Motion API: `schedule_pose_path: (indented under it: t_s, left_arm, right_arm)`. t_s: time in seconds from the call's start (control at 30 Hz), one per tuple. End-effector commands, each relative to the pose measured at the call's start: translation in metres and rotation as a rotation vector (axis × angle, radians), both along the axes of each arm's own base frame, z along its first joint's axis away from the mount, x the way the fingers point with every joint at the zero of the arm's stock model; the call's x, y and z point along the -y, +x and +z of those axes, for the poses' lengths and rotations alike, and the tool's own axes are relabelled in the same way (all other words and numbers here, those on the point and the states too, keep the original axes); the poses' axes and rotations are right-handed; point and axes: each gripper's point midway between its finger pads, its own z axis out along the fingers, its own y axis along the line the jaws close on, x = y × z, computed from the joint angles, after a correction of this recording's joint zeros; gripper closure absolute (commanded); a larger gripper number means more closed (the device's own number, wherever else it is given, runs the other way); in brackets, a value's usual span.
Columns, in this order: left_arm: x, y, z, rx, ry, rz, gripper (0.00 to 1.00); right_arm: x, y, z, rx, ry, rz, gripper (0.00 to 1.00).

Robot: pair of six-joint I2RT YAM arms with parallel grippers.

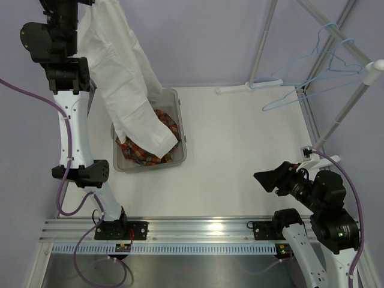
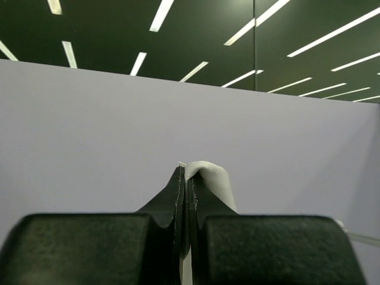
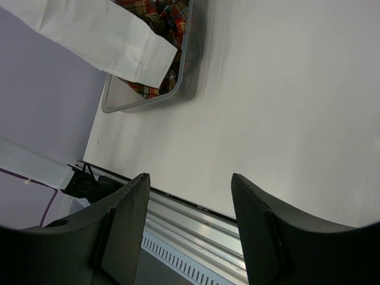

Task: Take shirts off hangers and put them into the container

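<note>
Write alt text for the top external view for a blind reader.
The left arm, raised high, holds the white shirt so that one sleeve hangs into the grey container, over the plaid shirt lying in it. Empty light-blue hangers hang on the rack at the right; the right gripper is open.

No text, brand or number is showing legibly in any view. Nearer the arms than the container (image 1: 150, 167), on the rail (image 1: 204, 231), a small red-and-yellow patch (image 1: 123, 246) is perhaps carrying a label, but it is appearing too small to read.
</note>
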Motion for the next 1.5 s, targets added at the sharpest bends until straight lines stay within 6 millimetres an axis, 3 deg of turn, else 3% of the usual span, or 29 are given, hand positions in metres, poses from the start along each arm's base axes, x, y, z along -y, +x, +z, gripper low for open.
schedule_pose_path:
  t_s: [0.0,0.23,0.27,0.3,0.37,0.43,0.73,0.77,0.8,0.83,0.87,0.93,0.97,1.07,1.1,1.2,1.3,1.47]
  left_arm:
    - [0.011,-0.041,0.024,0.104,0.001,-0.103,1.0]
    - [0.012,-0.011,0.0,0.018,-0.007,-0.128,1.0]
    - [0.012,-0.018,0.004,0.031,-0.008,-0.13,1.0]
    - [0.012,-0.007,-0.008,-0.005,-0.009,-0.128,1.0]
    - [0.01,-0.015,-0.008,-0.007,-0.011,-0.115,1.0]
    - [0.008,-0.009,-0.018,-0.038,-0.022,-0.101,1.0]
    - [-0.001,-0.023,-0.03,-0.102,-0.043,-0.05,1.0]
    - [-0.002,-0.014,-0.042,-0.141,-0.052,-0.05,1.0]
    - [-0.002,-0.021,-0.043,-0.145,-0.054,-0.05,1.0]
    - [-0.002,-0.016,-0.054,-0.177,-0.062,-0.055,1.0]
    - [-0.002,0.002,-0.083,-0.256,-0.081,-0.067,1.0]
    - [0.0,0.011,-0.112,-0.334,-0.107,-0.09,1.0]
    - [0.001,0.02,-0.144,-0.425,-0.142,-0.114,1.0]
    - [0.011,0.026,-0.188,-0.53,-0.173,-0.176,1.0]
    - [0.013,0.035,-0.222,-0.607,-0.177,-0.171,1.0]
    - [0.016,0.046,-0.274,-0.728,-0.18,-0.154,1.0]
    - [0.013,0.052,-0.311,-0.826,-0.157,-0.119,1.0]
    - [-0.022,0.053,-0.354,-0.947,-0.181,0.063,1.0]
  right_arm:
    - [-0.003,0.0,0.008,0.039,0.02,0.016,0.34]
    - [-0.003,0.001,0.009,0.041,0.019,0.015,0.34]
    - [-0.003,0.001,0.008,0.038,0.018,0.015,0.34]
    - [-0.004,0.001,0.008,0.039,0.019,0.018,0.34]
    - [-0.004,0.002,0.007,0.035,0.019,0.02,0.34]
    - [-0.004,0.001,0.007,0.034,0.021,0.022,0.34]
    - [-0.006,-0.008,0.011,0.048,0.038,0.039,0.34]
    - [-0.006,-0.008,0.012,0.052,0.039,0.037,0.34]
    - [-0.006,-0.009,0.012,0.052,0.04,0.04,0.34]
    - [-0.006,-0.009,0.013,0.056,0.041,0.038,0.34]
    - [-0.006,-0.01,0.015,0.06,0.046,0.04,0.34]
    - [-0.007,-0.01,0.017,0.07,0.05,0.041,0.34]
    - [-0.008,-0.011,0.018,0.072,0.054,0.046,0.34]
    - [-0.011,-0.013,0.024,0.085,0.08,0.061,0.34]
    - [-0.012,-0.013,0.027,0.092,0.084,0.065,0.34]
    - [-0.011,-0.017,0.033,0.112,0.083,0.07,0.34]
    - [-0.01,-0.021,0.035,0.122,0.079,0.07,0.34]
    - [-0.011,-0.024,0.033,0.119,0.089,0.077,0.34]
